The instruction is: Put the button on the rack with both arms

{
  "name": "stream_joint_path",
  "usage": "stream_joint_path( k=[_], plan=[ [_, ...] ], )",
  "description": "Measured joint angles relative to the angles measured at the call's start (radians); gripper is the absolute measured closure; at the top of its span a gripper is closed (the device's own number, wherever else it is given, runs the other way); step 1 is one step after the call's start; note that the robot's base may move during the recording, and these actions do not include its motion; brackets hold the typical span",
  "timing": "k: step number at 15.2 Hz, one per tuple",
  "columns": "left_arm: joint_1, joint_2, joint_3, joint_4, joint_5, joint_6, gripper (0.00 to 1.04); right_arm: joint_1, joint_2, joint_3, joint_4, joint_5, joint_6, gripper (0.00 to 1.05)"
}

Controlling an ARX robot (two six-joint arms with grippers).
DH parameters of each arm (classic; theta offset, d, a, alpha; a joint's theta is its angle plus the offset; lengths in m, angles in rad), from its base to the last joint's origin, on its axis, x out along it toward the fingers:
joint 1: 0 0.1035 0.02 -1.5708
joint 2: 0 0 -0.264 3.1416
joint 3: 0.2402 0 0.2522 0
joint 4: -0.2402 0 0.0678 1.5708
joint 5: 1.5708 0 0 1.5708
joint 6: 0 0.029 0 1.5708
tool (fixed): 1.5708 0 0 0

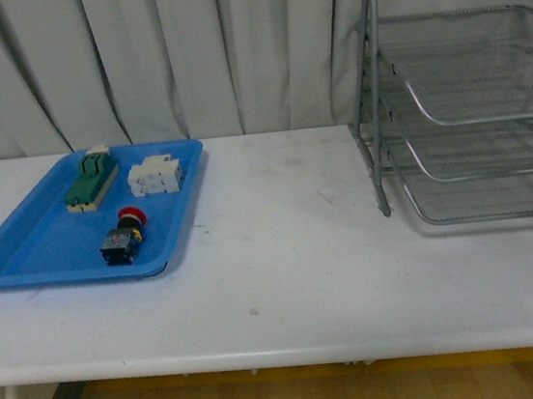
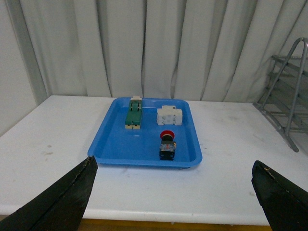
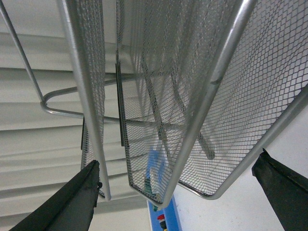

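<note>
The button (image 1: 125,234), with its red cap, yellow collar and dark body, lies on its side in the near part of the blue tray (image 1: 21,257). In the left wrist view the button (image 2: 167,144) is ahead of my open left gripper (image 2: 173,163), which hovers back from the tray with nothing between its fingers. The silver wire-mesh rack (image 1: 469,106) stands at the table's right. My right gripper (image 3: 177,161) is open and empty, close up against the rack's (image 3: 192,96) mesh trays. Past them the button's red cap (image 3: 161,219) shows far off.
Also in the tray are a green-topped switch (image 1: 89,179) and a white block (image 1: 156,175) at its far side. A white curtain hangs behind the white table (image 1: 283,256). The rack's frame (image 2: 288,91) shows to the side in the left wrist view.
</note>
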Motion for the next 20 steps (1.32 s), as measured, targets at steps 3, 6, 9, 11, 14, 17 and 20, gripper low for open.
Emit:
stream_joint_path(
  k=[3, 6, 9, 11, 14, 17, 20],
  plan=[
    [0.0, 0.0, 0.0, 0.0, 0.0, 0.0, 0.07, 0.0, 0.039, 0.019, -0.002, 0.0, -0.012, 0.06],
    [0.0, 0.0, 0.0, 0.0, 0.0, 0.0, 0.07, -0.011, 0.057, 0.057, -0.021, 0.0, -0.022, 0.06],
    [0.0, 0.0, 0.0, 0.0, 0.0, 0.0, 0.07, -0.015, 0.076, 0.111, -0.084, -0.003, -0.045, 0.06],
    [0.0, 0.0, 0.0, 0.0, 0.0, 0.0, 0.07, -0.013, 0.096, 0.138, -0.106, -0.003, -0.057, 0.25],
    [0.0, 0.0, 0.0, 0.0, 0.0, 0.0, 0.07, -0.011, 0.101, 0.189, -0.121, -0.002, -0.062, 0.62],
    [0.0, 0.0, 0.0, 0.0, 0.0, 0.0, 0.07, -0.005, 0.106, 0.218, -0.141, 0.006, -0.057, 0.96],
    [0.0, 0.0, 0.0, 0.0, 0.0, 0.0, 0.07, -0.01, 0.123, 0.215, -0.1, 0.007, 0.025, 1.01]
  ],
)
